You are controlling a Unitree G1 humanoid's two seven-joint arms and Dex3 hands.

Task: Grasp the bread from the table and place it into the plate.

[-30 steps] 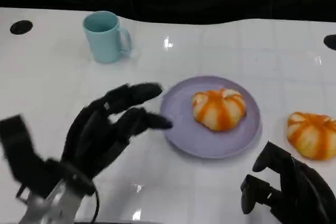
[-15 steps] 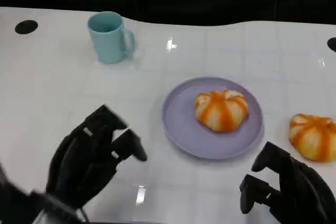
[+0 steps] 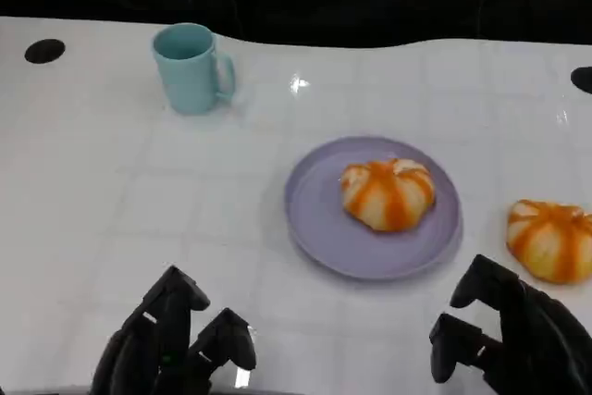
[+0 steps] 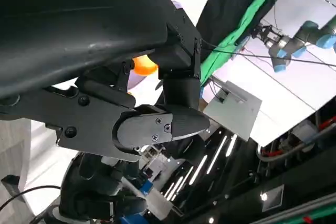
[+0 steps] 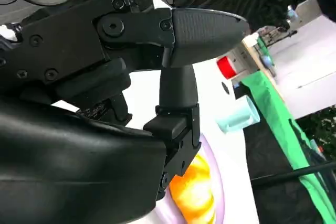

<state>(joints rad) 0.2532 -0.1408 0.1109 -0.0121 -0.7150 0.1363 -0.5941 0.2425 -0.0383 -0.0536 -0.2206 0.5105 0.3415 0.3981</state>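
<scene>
1. Nearest the robot, left hand point(image 3: 176, 349) low at the tabletop's point(image 3: 111, 201) near edge, fingers curled in, nothing held.
2. Right hand point(image 3: 509, 339) at the near right corner, fingers bent yet apart, holding nothing.
3. Just beyond the right hand, a second orange-striped bread bun point(image 3: 550, 240) lying on the bare tabletop, just right of the plate, apart from its rim.
4. Farther in, lavender plate point(image 3: 314, 219) already carrying one orange-striped bread bun point(image 3: 387, 192) right of its middle.
5. Best approach, by judgement: right hand reaching forward, fingers spread wide over the loose bun, closing gently on its sides to avoid crushing.
6. Farthest back, light blue mug point(image 3: 190, 67), well clear of any path.
</scene>
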